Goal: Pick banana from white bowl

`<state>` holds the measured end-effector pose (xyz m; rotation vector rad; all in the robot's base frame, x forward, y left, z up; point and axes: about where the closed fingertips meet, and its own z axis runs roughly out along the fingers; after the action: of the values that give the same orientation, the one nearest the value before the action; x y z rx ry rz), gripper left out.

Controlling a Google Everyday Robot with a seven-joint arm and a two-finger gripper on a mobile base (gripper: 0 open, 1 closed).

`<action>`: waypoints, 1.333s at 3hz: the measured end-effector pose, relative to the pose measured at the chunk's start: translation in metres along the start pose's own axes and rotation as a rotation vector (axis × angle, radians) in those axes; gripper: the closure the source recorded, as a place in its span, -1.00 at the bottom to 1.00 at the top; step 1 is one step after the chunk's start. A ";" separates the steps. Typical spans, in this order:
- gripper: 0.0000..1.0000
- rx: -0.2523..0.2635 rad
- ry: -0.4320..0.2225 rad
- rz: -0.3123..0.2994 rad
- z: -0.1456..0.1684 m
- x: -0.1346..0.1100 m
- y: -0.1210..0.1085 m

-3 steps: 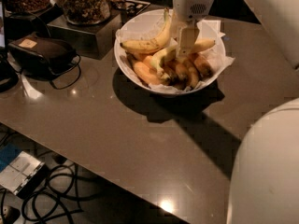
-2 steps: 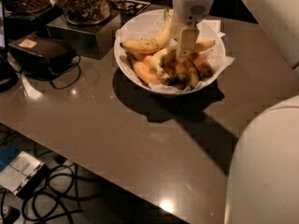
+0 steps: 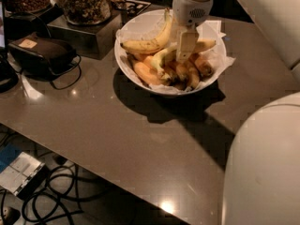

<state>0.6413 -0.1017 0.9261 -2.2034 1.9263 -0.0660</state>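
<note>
The white bowl (image 3: 125,67), lined with crinkled white paper, stands at the back middle of the brown table. It holds several bananas. The long, pale yellow-green banana (image 3: 161,58) lies across the pile, and its right end (image 3: 206,45) shows past the gripper. My gripper (image 3: 183,48) reaches straight down into the bowl and sits over the middle of this banana, hiding that part. A more curved yellow banana (image 3: 146,44) with a long stem lies at the bowl's back left. Short orange-yellow bananas (image 3: 143,73) lie below.
A dark case with a cable (image 3: 41,54) lies left of the bowl. Glass jars of snacks (image 3: 83,3) stand on a box at the back left. My white body (image 3: 262,163) fills the lower right. Cables and a device (image 3: 21,172) lie on the floor.
The gripper stays low in the bowl over the pale banana. The upper arm has shifted slightly left; no clear movement of the bananas shows.
</note>
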 end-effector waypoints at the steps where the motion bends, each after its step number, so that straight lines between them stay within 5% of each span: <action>1: -0.12 -0.012 -0.006 -0.004 0.005 -0.001 0.001; 2: -0.16 -0.024 -0.015 -0.008 0.010 -0.002 0.002; 3: -0.51 -0.038 -0.022 -0.009 0.016 -0.002 0.002; 4: -0.36 -0.034 -0.039 -0.018 0.017 -0.004 0.004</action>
<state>0.6396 -0.0958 0.9096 -2.2261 1.9008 0.0072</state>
